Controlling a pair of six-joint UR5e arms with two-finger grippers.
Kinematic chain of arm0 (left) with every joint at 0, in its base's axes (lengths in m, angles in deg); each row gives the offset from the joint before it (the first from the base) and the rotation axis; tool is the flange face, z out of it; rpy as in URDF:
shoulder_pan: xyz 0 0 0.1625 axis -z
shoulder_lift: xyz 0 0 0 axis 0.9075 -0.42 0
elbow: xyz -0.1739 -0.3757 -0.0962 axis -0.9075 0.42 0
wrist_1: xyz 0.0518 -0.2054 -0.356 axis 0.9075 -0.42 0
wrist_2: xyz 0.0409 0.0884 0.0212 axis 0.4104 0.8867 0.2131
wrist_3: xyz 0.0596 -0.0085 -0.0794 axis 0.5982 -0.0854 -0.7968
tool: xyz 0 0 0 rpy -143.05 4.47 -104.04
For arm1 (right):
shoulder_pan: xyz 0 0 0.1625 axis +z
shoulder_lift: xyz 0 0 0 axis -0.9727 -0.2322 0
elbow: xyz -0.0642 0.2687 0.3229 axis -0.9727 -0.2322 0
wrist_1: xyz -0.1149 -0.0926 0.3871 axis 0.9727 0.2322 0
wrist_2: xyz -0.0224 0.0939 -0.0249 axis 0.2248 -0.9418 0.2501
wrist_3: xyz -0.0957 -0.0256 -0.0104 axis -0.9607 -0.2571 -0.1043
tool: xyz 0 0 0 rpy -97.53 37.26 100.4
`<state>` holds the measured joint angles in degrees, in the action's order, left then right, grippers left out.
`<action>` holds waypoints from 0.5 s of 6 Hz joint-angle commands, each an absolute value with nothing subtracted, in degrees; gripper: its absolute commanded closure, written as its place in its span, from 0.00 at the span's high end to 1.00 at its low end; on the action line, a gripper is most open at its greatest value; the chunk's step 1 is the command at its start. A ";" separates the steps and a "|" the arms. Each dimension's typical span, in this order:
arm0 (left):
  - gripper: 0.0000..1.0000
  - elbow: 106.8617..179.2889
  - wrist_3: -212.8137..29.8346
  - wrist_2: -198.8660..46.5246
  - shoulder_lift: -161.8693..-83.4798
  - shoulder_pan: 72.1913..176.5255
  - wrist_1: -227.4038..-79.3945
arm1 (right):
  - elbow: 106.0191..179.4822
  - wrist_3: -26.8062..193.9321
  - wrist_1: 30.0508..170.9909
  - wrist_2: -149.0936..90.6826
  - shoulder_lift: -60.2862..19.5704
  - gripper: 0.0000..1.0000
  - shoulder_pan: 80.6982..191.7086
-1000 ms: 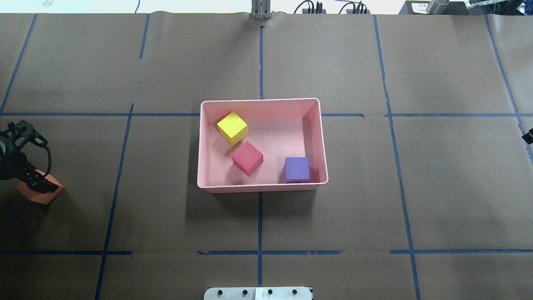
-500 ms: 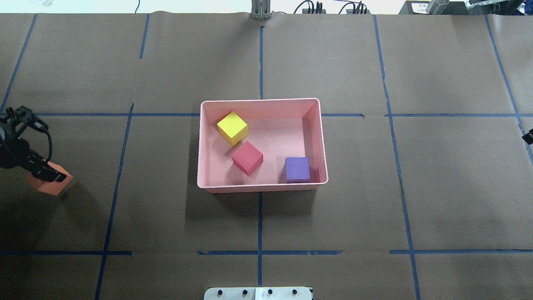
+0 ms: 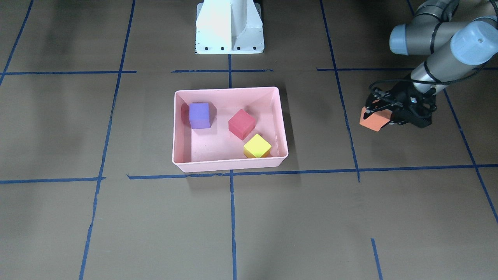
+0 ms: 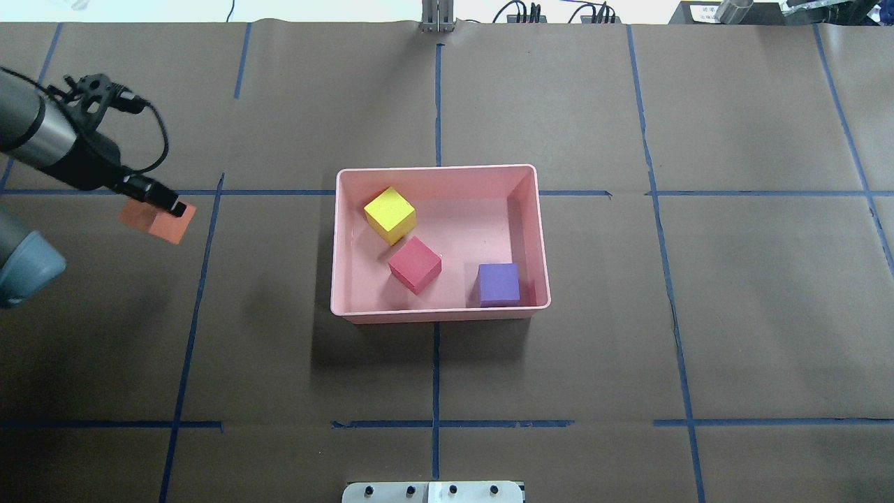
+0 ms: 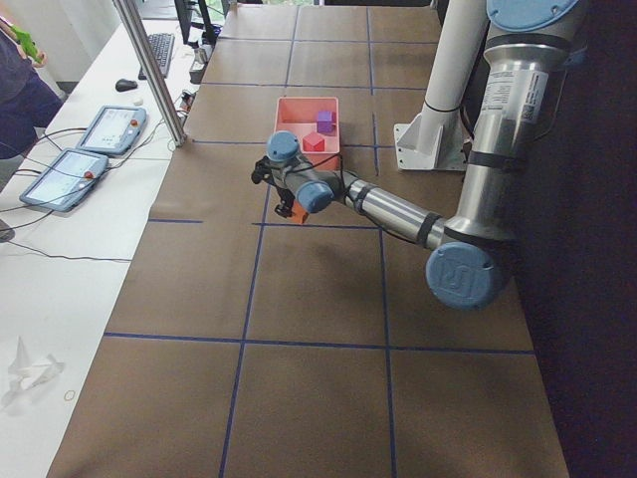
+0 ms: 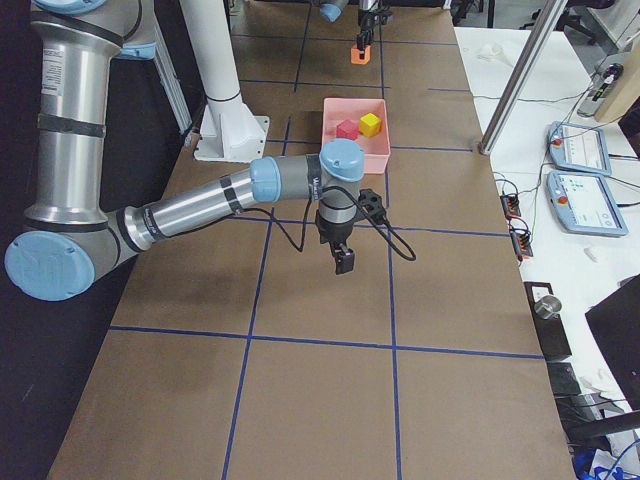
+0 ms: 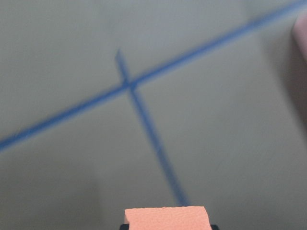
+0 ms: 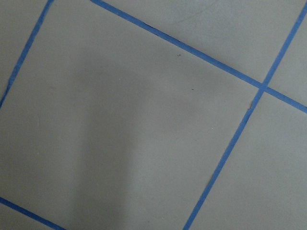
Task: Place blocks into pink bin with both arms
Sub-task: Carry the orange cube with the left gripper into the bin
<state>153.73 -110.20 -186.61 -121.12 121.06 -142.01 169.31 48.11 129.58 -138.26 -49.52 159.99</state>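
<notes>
The pink bin point(image 4: 436, 168) stands mid-table and also shows in the front view point(image 3: 229, 167). In it lie the yellow block point(image 4: 390, 214), the red block point(image 4: 415, 264) and the purple block point(image 4: 499, 284). My left gripper point(image 4: 162, 212) is shut on the orange block point(image 4: 152, 221) and holds it above the table, well left of the bin. The front view shows the same grip point(image 3: 379, 115) on the orange block point(image 3: 372, 121), and its top fills the bottom of the left wrist view point(image 7: 167, 218). My right gripper point(image 6: 343, 258) shows only in the exterior right view, over bare paper; it is open.
Brown paper with blue tape lines point(image 4: 436, 105) covers the table. The white pedestal point(image 3: 229, 27) stands at the robot's side. A metal post point(image 5: 149, 70) and tablets point(image 5: 105, 129) are at the far edge, off the work area.
My left gripper has lifted the orange block off the table and carried it forward and to the right, towards the bin. The right gripper tip has left the overhead view's right edge.
</notes>
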 commanded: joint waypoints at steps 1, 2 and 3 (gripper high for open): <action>0.48 153.71 -125.88 -182.71 -137.54 116.36 -127.80 | 167.20 40.29 129.51 -138.37 -51.97 1.00 165.41; 0.48 151.88 -137.20 -179.04 -145.19 110.83 -126.43 | 166.92 39.99 129.59 -138.28 -52.06 1.00 166.30; 0.48 147.08 -145.15 -172.91 -153.01 105.21 -125.11 | 166.57 40.69 129.59 -137.94 -52.06 1.00 166.31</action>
<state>150.81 -136.40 -178.11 -145.25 110.61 -126.89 166.99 40.59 129.58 -138.19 -51.96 165.90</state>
